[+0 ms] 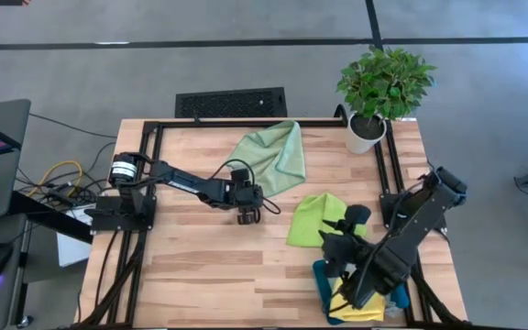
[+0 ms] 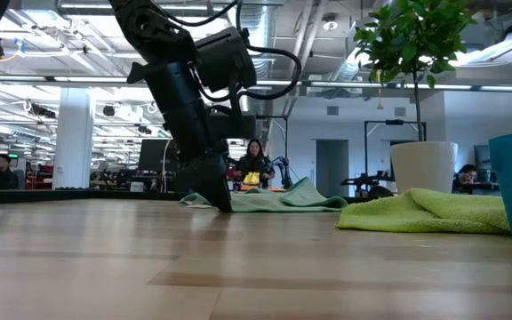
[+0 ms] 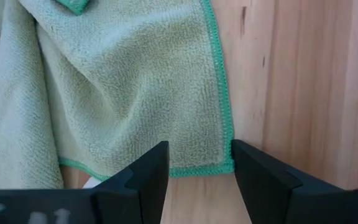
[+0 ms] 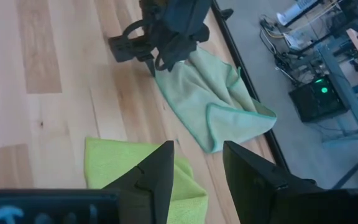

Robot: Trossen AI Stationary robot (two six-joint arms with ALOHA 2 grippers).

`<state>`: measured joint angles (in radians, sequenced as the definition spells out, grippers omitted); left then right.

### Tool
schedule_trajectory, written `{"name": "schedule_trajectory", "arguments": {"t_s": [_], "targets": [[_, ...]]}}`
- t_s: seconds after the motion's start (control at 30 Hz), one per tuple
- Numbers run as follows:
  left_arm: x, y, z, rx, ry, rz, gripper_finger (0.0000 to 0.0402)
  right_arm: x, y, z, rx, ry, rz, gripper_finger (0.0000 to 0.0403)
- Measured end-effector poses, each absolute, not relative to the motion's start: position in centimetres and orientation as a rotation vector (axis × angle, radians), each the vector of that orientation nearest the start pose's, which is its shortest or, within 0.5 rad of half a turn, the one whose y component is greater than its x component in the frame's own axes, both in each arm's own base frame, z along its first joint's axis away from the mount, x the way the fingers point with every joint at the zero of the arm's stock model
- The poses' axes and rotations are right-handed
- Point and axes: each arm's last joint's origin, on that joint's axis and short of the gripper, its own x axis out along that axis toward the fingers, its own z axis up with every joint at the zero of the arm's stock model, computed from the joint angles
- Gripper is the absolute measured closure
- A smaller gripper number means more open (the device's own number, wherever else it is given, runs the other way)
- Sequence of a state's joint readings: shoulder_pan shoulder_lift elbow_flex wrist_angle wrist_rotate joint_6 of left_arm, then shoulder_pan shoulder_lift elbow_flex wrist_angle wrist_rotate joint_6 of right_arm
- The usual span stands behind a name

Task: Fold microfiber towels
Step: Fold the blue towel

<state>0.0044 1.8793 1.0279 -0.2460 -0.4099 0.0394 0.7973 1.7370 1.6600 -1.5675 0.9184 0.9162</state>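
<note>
seen from above, a wooden table (image 1: pixel 200 275) with a sage green towel (image 1: pixel 273 156) lying crumpled just beside a potted plant (image 1: pixel 379 87), and the left gripper (image 1: pixel 248 214) lowered to the tabletop at the towel's corner farthest from the plant, fingers partly open with the teal-stitched hem (image 3: pixel 219 167) showing between them, nothing gripped. farther from the plant, a lime green towel (image 1: pixel 312 220) lying bunched, with the right gripper (image 1: pixel 348 240) hanging above it, partly open and empty. beyond that again, a bright yellow towel (image 1: pixel 360 304) sitting in a teal tray (image 1: pixel 321 280)
</note>
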Motion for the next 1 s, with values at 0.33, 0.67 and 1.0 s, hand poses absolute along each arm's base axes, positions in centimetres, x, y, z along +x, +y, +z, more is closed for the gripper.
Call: {"name": "schedule_trajectory", "arguments": {"t_s": [0.33, 0.67, 1.0], "targets": [[34.8, 1.2, 12.5, 0.193, 1.098, 0.382, 0.0234, 22.6, 20.8, 32.0, -0.418, 0.858, -0.503, 0.0242], [34.5, 0.9, 12.3, 0.131, 1.134, 0.366, 0.0365, 22.7, 20.7, 32.0, -0.427, 0.862, -0.503, 0.0242], [34.1, -1.3, 12.1, 0.210, 1.149, 0.366, 0.0399, 22.9, 20.5, 32.0, -0.435, 0.859, -0.517, 0.0242]]}}
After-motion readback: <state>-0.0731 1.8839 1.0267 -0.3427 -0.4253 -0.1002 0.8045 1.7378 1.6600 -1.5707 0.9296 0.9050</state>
